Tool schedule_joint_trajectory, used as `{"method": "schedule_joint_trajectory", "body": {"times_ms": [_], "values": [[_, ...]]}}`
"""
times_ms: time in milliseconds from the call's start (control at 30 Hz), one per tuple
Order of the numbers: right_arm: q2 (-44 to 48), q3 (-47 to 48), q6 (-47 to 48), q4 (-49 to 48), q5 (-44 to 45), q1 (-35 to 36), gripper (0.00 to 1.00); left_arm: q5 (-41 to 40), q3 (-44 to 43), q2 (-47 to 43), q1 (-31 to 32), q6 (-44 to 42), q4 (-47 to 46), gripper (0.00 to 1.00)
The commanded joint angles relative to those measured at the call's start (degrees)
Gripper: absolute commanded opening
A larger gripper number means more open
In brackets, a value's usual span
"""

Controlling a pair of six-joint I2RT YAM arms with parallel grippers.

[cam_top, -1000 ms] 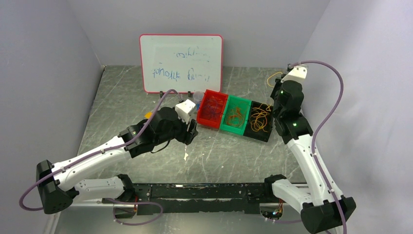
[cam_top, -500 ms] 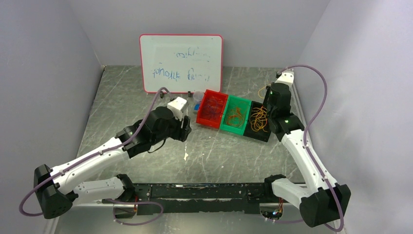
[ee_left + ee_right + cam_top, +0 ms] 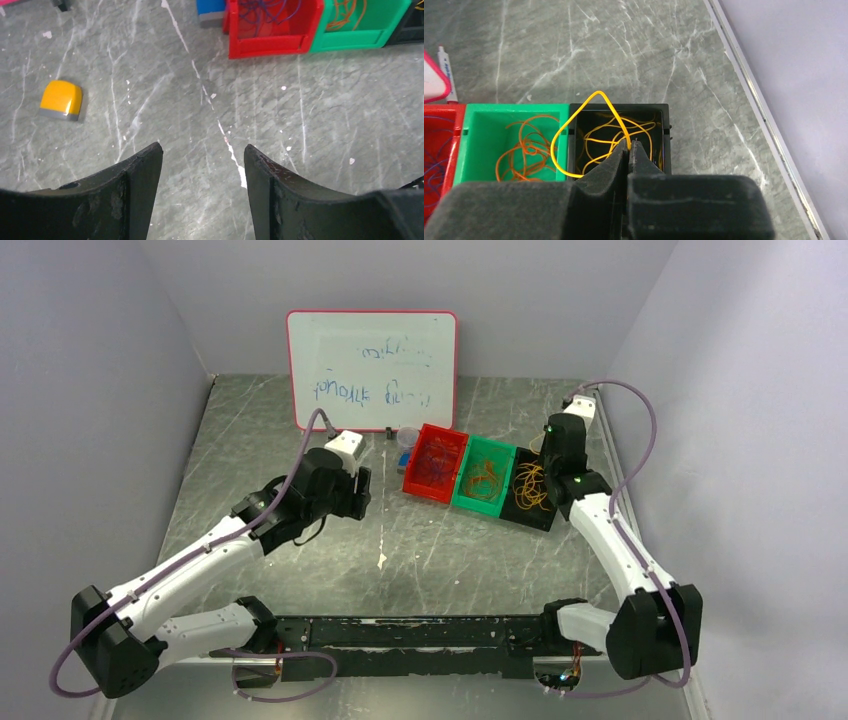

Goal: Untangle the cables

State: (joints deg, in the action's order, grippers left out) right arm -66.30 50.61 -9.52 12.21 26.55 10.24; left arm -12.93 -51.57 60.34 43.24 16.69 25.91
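My right gripper [image 3: 630, 145] is shut on a yellow cable [image 3: 574, 120] and holds it over the black bin [image 3: 665, 131], which holds more yellow cables [image 3: 530, 487]. The held cable loops up over the edge of the green bin [image 3: 474, 116]. The green bin [image 3: 500, 452] holds orange cables [image 3: 526, 150]. The red bin [image 3: 433, 434] holds dark blue cables [image 3: 267, 10]. My left gripper [image 3: 204, 152] is open and empty above bare table, left of the red bin [image 3: 272, 42]. In the top view it sits at the left [image 3: 358, 495], the right gripper [image 3: 548, 455] by the black bin.
A whiteboard [image 3: 372, 368] stands at the back. A yellow and grey block [image 3: 61, 100] lies on the table left of my left gripper. A blue and grey block [image 3: 210, 11] sits beside the red bin. The table's right edge [image 3: 764, 120] runs close to the black bin.
My right gripper has come down and toward the black bin with the yellow cable. My left arm has drawn back to the left, away from the red bin.
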Motion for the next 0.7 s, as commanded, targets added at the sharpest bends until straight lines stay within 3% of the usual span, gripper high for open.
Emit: {"method": "schedule_joint_trajectory", "body": {"times_ms": [0,333,667], "values": [[-2.5,-1.2,-1.9,-5.6,-2.2,-2.2,0.00,-1.0,1.7,-0.1,-1.1,-1.8,1.6,0.66],[-10.6,-0.3,-3.8,-7.9,-4.7,-4.5,0.00,1.4,8.6,-3.2,-2.0,-2.3,-4.4,0.66],[-18.1,-1.1,-6.6,-5.6,-7.8,-5.7,0.00,1.1,7.8,-2.8,-2.0,-2.9,-4.0,0.65]]}}
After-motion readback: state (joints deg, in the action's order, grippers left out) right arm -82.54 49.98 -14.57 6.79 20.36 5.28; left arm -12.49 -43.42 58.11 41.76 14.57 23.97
